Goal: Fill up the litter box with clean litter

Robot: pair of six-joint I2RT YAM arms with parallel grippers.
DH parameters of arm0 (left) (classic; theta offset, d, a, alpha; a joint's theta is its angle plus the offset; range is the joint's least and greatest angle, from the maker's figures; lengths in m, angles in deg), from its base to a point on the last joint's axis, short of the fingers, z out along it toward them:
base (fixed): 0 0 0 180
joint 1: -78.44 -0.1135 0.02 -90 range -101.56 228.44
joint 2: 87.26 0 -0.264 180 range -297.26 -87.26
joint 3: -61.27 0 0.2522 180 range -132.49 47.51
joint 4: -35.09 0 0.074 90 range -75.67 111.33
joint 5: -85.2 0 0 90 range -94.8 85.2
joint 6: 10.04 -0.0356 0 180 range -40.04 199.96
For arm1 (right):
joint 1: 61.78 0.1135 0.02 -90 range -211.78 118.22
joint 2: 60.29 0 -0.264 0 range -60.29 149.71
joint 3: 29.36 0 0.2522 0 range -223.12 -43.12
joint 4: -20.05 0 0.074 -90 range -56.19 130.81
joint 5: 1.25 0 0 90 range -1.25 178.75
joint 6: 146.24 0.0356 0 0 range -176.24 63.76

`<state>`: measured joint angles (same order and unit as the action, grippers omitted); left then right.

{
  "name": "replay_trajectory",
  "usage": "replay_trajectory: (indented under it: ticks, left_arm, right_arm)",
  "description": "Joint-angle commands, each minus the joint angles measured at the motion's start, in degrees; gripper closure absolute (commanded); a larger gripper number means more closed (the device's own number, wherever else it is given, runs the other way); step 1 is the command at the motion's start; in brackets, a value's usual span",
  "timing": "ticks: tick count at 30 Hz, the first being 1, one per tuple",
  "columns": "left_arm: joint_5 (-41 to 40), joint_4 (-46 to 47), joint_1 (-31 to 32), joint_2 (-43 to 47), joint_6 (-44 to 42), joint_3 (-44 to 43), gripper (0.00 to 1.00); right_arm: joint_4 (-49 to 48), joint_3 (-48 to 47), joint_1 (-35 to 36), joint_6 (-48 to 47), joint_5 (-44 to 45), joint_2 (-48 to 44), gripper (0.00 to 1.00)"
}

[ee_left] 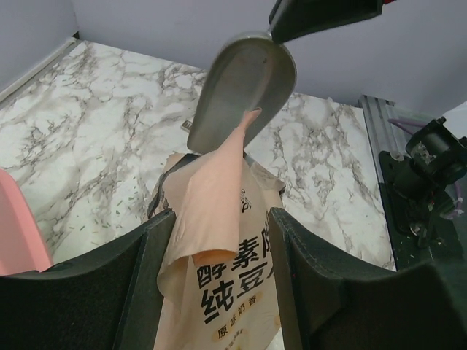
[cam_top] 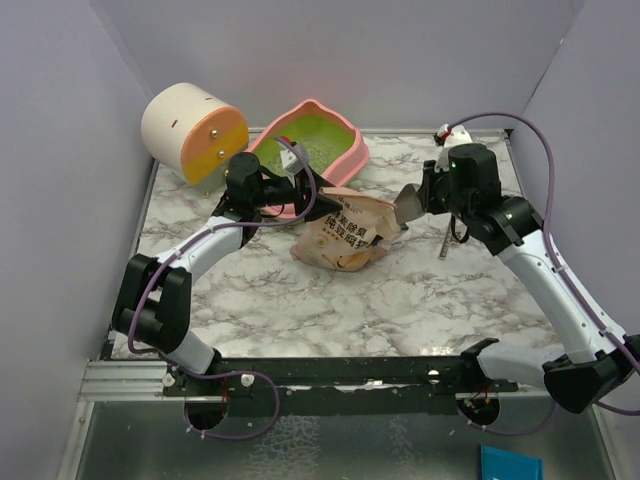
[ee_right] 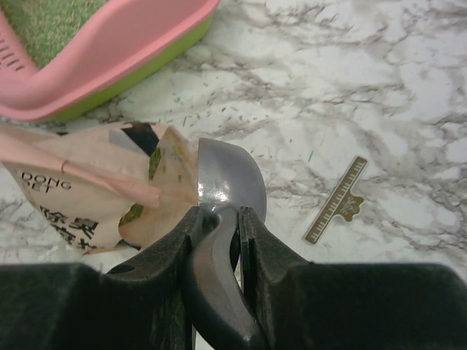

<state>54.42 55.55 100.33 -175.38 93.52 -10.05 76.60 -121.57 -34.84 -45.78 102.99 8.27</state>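
The pink litter box [cam_top: 345, 150] stands at the back of the table, lime-green inside, and a grainy greenish layer of clean litter [ee_right: 44, 22] lies in it. In front of it lies a tan printed litter bag [cam_top: 345, 235], its torn mouth towards the right. My left gripper [ee_left: 222, 219] is closing on the bag [ee_left: 233, 292], a finger on each side. My right gripper [ee_right: 219, 211] is shut on the handle of a grey metal scoop [ee_right: 230, 179]. The scoop's bowl [ee_left: 244, 87] hangs at the bag's open mouth.
A cream-and-orange cylinder [cam_top: 195, 130] stands at the back left beside the box. A small gold ruler-shaped clip [ee_right: 338, 200] lies on the marble to the right of the scoop. Stray granules dot the tabletop [ee_right: 241, 109]. Grey walls close in the left, back and right sides.
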Motion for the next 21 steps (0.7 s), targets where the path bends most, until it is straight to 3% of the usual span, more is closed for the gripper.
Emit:
replay_trajectory:
  ticks: [1, 8, 10, 12, 13, 21]
  left_arm:
    - [1.8, 0.1, 0.6, -2.3, -0.4, -1.9, 0.45]
    - [-1.4, 0.1, 1.9, -4.7, -1.0, -1.4, 0.56]
    - [-2.2, 0.1, 2.1, -5.4, -0.8, -1.6, 0.69]
    - [-2.9, 0.1, 2.4, -5.8, -0.5, -1.7, 0.94]
    - [-3.5, 0.1, 2.4, -5.7, -0.5, -1.6, 1.0]
    - [-9.0, 0.4, 2.5, 0.3, -6.4, 1.9, 1.0]
  right_arm:
    - [-2.5, 3.4, 0.3, 2.4, -7.6, -3.7, 0.99]
    - [-5.5, 6.9, 0.3, 2.7, -11.1, -4.3, 0.99]
    - [-6.5, 7.5, 0.3, 2.7, -12.0, -4.0, 0.99]
    - [-7.3, 7.9, 0.3, 2.8, -13.5, -3.2, 0.99]
    - [-7.8, 8.4, 0.2, 2.9, -13.9, -2.8, 0.99]
    - [-12.5, 10.0, 0.2, 3.3, -16.4, 1.9, 0.99]
